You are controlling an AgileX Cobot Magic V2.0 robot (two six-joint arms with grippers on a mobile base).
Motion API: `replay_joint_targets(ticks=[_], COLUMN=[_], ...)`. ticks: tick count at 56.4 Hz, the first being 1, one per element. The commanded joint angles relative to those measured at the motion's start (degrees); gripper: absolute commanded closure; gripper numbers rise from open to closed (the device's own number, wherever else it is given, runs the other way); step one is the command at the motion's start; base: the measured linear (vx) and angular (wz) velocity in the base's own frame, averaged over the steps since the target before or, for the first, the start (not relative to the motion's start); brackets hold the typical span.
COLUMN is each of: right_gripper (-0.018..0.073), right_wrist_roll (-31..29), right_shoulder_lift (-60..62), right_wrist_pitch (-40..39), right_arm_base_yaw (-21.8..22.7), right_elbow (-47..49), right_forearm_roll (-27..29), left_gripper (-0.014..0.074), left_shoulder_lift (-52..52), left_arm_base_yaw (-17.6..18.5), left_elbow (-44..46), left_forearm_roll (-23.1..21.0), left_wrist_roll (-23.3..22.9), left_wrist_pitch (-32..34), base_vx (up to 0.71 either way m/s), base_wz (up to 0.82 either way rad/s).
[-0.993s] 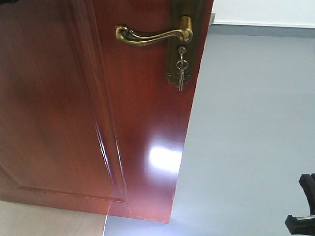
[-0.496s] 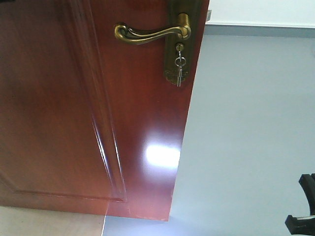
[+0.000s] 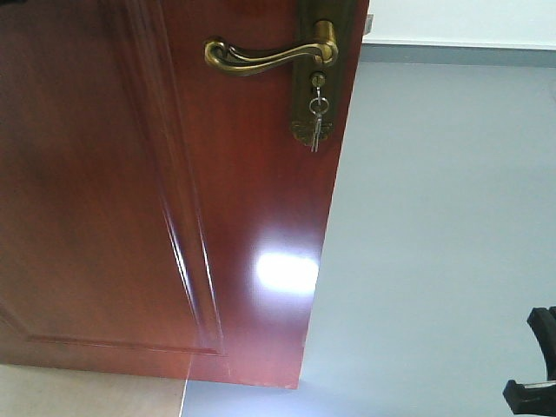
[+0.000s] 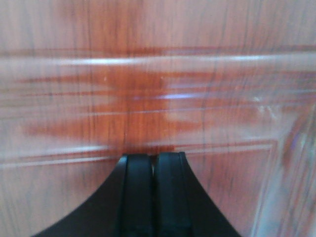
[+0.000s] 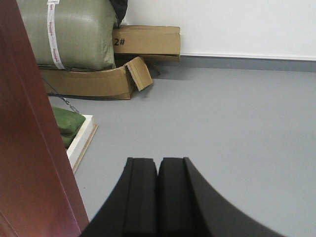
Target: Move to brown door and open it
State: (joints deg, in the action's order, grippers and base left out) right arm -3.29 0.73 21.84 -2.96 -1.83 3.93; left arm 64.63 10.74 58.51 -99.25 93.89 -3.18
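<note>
The brown door [image 3: 156, 191] fills the front view's left side, its free edge still standing over the grey floor [image 3: 434, 243]. The left gripper [image 4: 153, 163], pincer pressed together, rides flat against the panel; the right gripper [image 5: 158, 168], likewise closed, points past the edge. A steady, square push well below the lever handle [image 3: 269, 56] would serve best, avoiding the keys [image 3: 316, 122].

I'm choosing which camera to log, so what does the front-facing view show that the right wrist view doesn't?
Only the front view shows the brass handle and the keys hanging below it. Only the right wrist view shows the right gripper, shut, plus cardboard boxes and a green sack by the wall. Both show the brown door and the grey floor.
</note>
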Motion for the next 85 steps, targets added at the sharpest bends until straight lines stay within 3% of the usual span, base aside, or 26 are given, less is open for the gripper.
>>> replay_joint_targets(ticks=[1, 41, 45, 51, 59, 61, 66, 71, 78, 85], right_gripper=[0.0559, 0.0559, 0.0559, 0.0559, 0.0559, 0.0559, 0.0559, 0.0559, 0.0559, 0.0559], right_wrist_roll=[-0.4, -0.4, -0.4, -0.4, -0.4, -0.4, -0.4, -0.4, -0.4, -0.4], right_shoulder_lift=[0.3, 0.3, 0.3, 0.3, 0.3, 0.3, 0.3, 0.3, 0.3, 0.3], right_wrist_pitch=[-4.4, -4.7, -4.7, -4.7, -4.7, -4.7, -4.7, -4.6, -4.6, -4.6], right_arm_base_yaw=[-0.1, -0.1, -0.1, -0.1, -0.1, -0.1, -0.1, -0.1, -0.1, -0.1], right_elbow=[-0.2, -0.2, -0.2, -0.2, -0.2, -0.2, -0.2, -0.2, -0.2, -0.2], right_forearm_roll=[-0.4, -0.4, -0.4, -0.4, -0.4, -0.4, -0.4, -0.4, -0.4, -0.4], left_gripper=[0.0450, 0.0450, 0.0450, 0.0450, 0.0450, 0.0450, 0.0450, 0.0450, 0.0450, 0.0450], left_shoulder_lift=[-0.9, -0.6, -0.6, -0.7, -0.7, -0.7, -0.9, -1.7, -2.2, -3.2], left_arm_base_yaw=[0.2, 0.1, 0.1, 0.1, 0.1, 0.1, 0.1, 0.1, 0.2, 0.7], left_elbow=[2.1, 2.1, 2.1, 3.1, 6.0, 6.9, 8.1, 8.2, 8.2, 7.6], left_forearm_roll=[-2.3, -1.1, 5.5, 22.2, 47.9, 57.0, 73.9, 86.2, 96.0, 99.2], left_wrist_roll=[-0.2, -0.2, -2.3, -14.3, -47.2, -56.8, -72.9, -86.6, -97.3, -97.5], left_wrist_pitch=[-1.0, 0.7, -0.1, -3.2, -3.3, -3.2, -3.8, -3.6, -3.0, -2.5], base_vx=[0.00, 0.00, 0.00, 0.00, 0.00, 0.00, 0.00, 0.00, 0.00, 0.00], base_wz=[0.00, 0.00, 0.00, 0.00, 0.00, 0.00, 0.00, 0.00, 0.00, 0.00])
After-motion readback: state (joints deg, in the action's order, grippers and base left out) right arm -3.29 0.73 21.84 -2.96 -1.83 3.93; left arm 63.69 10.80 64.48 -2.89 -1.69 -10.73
